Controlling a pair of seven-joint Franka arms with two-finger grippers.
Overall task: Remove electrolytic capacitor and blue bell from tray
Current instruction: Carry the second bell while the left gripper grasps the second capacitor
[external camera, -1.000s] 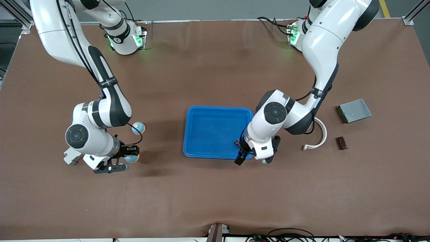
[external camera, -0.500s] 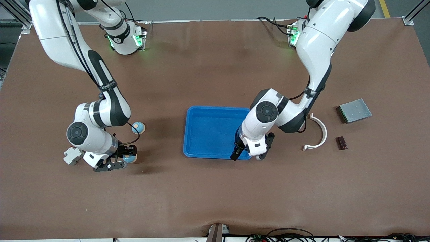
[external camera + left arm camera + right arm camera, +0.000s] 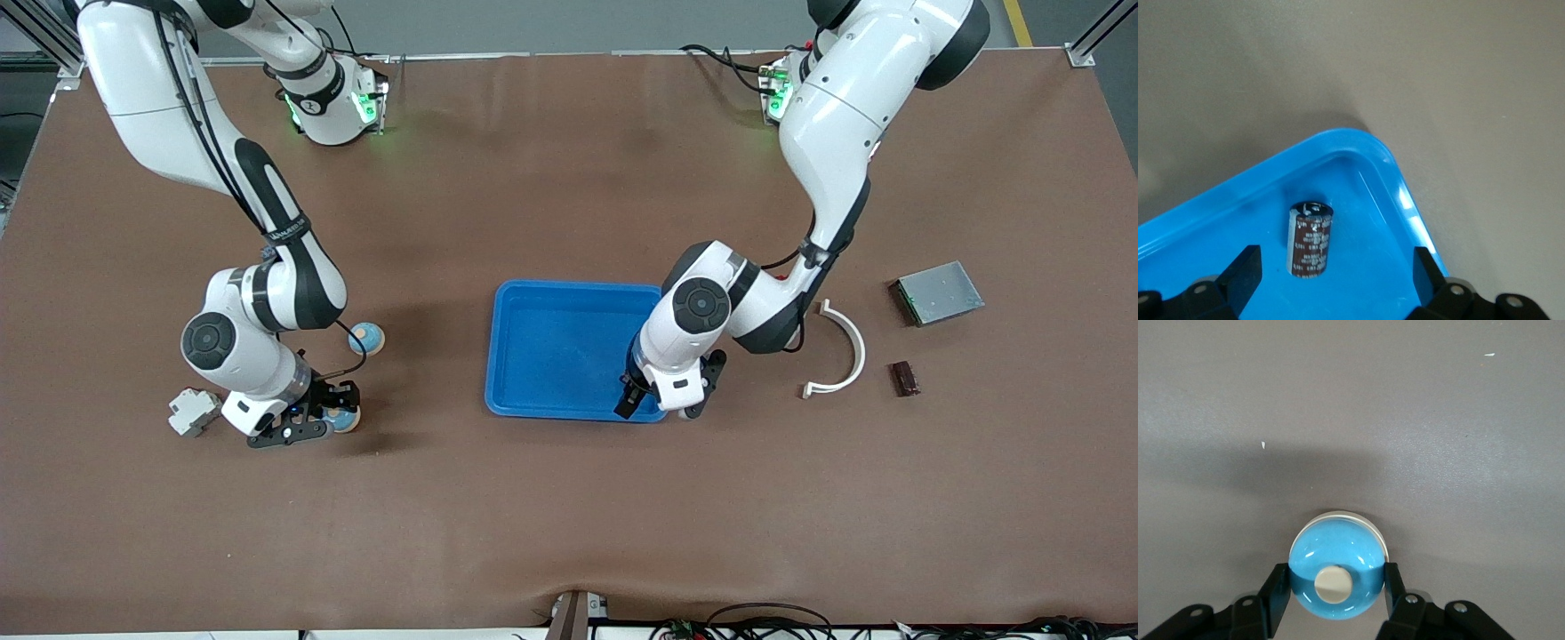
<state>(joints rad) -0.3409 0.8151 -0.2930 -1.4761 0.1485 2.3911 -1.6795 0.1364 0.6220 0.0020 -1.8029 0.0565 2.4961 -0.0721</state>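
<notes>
the left gripper [image 3: 1331, 280] hangs spread over the tray [image 3: 533, 311] corner at five o'clock. the capacitor [image 3: 1310, 239] there is small, hard, round; pinch its sides. the right gripper [image 3: 1331, 597] pinches the slippery bell [image 3: 1335, 573].

A robotics laboratory or test cell is indicated. Two white, black-jointed industrial arms are bolted by their green-lit bases [image 3: 333, 107] to a wide counter covered in brown matting [image 3: 569, 516]. Aluminium framing profiles [image 3: 1083, 40] are seen at the corners, and loose cables [image 3: 756, 618] are gathered along the near edge. A grey floor with a yellow safety stripe [image 3: 1019, 22] is visible past the counter. Small electronic parts are scattered about, among them a flat grey metal plate [image 3: 939, 292].
</notes>
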